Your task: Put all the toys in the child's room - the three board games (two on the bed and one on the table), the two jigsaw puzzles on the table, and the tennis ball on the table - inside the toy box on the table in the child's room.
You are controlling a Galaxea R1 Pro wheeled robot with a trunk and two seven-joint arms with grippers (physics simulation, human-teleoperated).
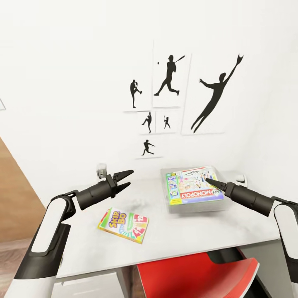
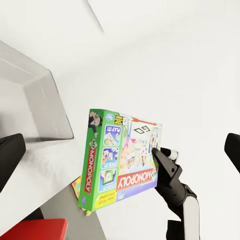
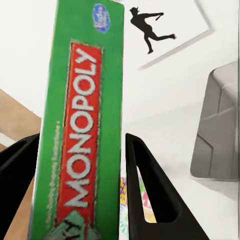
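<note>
While gripped, Monopoly box [image 3: 75, 130] between right fingers [image 3: 150, 190]

White wall [image 1: 74, 62] occupying the upper two thirds of the head view, evenly lit and without visible windows. At centre and right of centre, a cluster of six white panels bearing black baseball-player silhouettes [image 1: 171, 76]: a batter at top, a pitcher to its left, a large leaping catcher [image 1: 215, 97] at right, and three small figures below. Pale grey-white counter [image 1: 231, 231] across the lower half. Wood-plank floor [image 1: 16, 198] at the left edge, lower half. Red chair seat [image 1: 194, 275] with a dark frame at the bottom, tucked under the counter's near edge.
</note>
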